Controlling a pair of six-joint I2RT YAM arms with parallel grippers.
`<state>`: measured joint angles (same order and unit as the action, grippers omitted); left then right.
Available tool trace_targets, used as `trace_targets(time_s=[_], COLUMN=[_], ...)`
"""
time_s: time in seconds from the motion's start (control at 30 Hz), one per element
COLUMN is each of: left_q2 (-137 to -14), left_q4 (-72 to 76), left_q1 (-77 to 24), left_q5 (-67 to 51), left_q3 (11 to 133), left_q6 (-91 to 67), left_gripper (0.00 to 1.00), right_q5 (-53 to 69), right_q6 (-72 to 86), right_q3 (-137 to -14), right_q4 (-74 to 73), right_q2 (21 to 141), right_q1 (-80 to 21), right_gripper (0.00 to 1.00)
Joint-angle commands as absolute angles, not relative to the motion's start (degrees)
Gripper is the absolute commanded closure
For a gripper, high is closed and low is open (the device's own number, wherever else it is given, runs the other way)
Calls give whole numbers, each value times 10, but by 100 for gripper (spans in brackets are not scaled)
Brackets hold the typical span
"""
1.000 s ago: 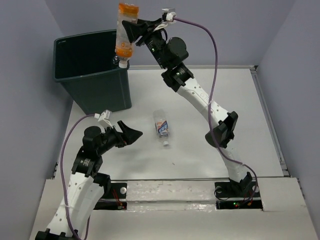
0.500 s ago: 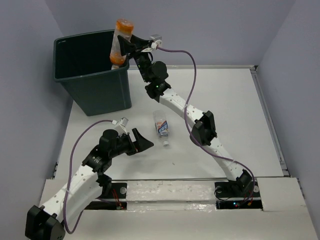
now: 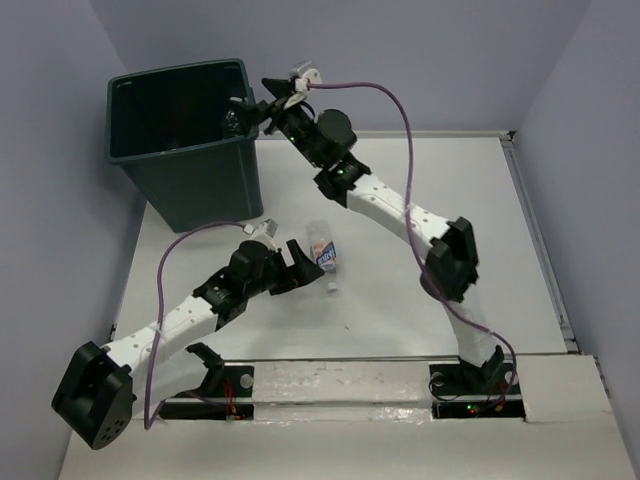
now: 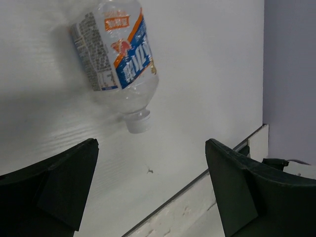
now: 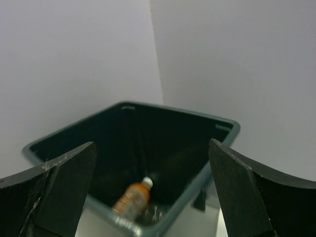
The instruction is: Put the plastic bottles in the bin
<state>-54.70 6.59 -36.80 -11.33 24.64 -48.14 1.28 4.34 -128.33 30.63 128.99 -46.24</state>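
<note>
A clear blue-labelled plastic bottle (image 3: pixel 323 254) lies on the white table, its white cap (image 4: pixel 137 121) pointing toward the near edge. My left gripper (image 3: pixel 302 263) is open just left of it, and in the left wrist view the bottle (image 4: pixel 116 54) lies ahead of the empty gripper (image 4: pixel 151 144). My right gripper (image 3: pixel 246 112) is open over the right rim of the bin (image 3: pixel 185 150). Through the right wrist view an orange-filled bottle (image 5: pixel 131 200) is blurred inside the bin (image 5: pixel 224 129), below the open gripper (image 5: pixel 151 144).
The dark bin stands at the table's far left corner against the grey walls. A raised white ledge (image 4: pixel 197 197) runs along the near edge by the arm bases. Purple cables loop off both wrists.
The right gripper has opened and let go of the orange bottle, which is now inside the bin. The left arm has stretched forward and right, up to the blue-labelled bottle.
</note>
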Motion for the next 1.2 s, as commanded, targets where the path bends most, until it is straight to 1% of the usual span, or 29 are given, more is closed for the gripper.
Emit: trace_targets(time_s=[0.0,0.03,0.07,0.1,0.13,0.17,0.2,0.23,0.27,0.37,0.5,0.63,0.73,0.77,0.83,0.9,0.93,1.0,1.03,1.07,1.17], left_q2=[-575,-592,-603,-628,-642,-656,-672,-705,-721,-781,-857,-965,-1028,-1054,-1056,-1043,-1030,-1010,-998,-967,-898], left_q4=[113,113,113,113,113,113,111,108,95,68,40,-8,-56,-79,-85,-80,-79,-79,-80,-80,-88], left_q1=[-402,-408,-412,-417,-420,-424,-426,-432,-434,-435,-435,-436,-437,-438,-437,-439,-440,-446,-450,-454,-468], left_q5=[-38,-25,-9,-6,6,21,37,46,67,116,163,196,221,249,265,265,265,257,252,248,218], left_q3=[307,317,322,333,338,345,352,372,385,436,504,602,648,663,664,659,660,664,668,680,714], left_q6=[-480,-480,-478,-476,-473,-470,-460,-451,-442,-413,-380,-352,-335,-330,-328,-326,-325,-324,-323,-315,-294], left_gripper=[1,1,1,1,1,1,1,1,1,1,1,1,2,5,16,24,26,35,36,39,41], right_q5=[17,11,-20,-47,-55,-60,-59,-59,-56,-55,-43,-10,-14,-47,-61,-61,-59,-55,-55,-56,-64], right_q6=[39,41,40,42,53,54,71,79,100,117,153,192,205,206,218,228,234,248,251,254,258], right_q3=[-1054,-935,-879,-783,-738,-737,-659,-621,-557,-462,-374,-320,-297,-287,-282,-273,-268,-257,-251,-241,-222], right_q4=[364,365,354,342,328,313,290,280,258,209,169,152,144,135,123,118,117,115,113,108,91], right_q2=[1065,978,936,859,821,821,758,729,681,603,521,466,438,418,403,382,374,358,348,330,292], right_q1=[-468,-468,-468,-468,-461,-456,-456,-443,-443,-443,-443,-443,-443,-443,-443,-443,-443,-443,-443,-443,-443], right_gripper=[0,0,0,0,0,0,0,0,0,0,0,1,1,2,2,2,3,3,3,4,4])
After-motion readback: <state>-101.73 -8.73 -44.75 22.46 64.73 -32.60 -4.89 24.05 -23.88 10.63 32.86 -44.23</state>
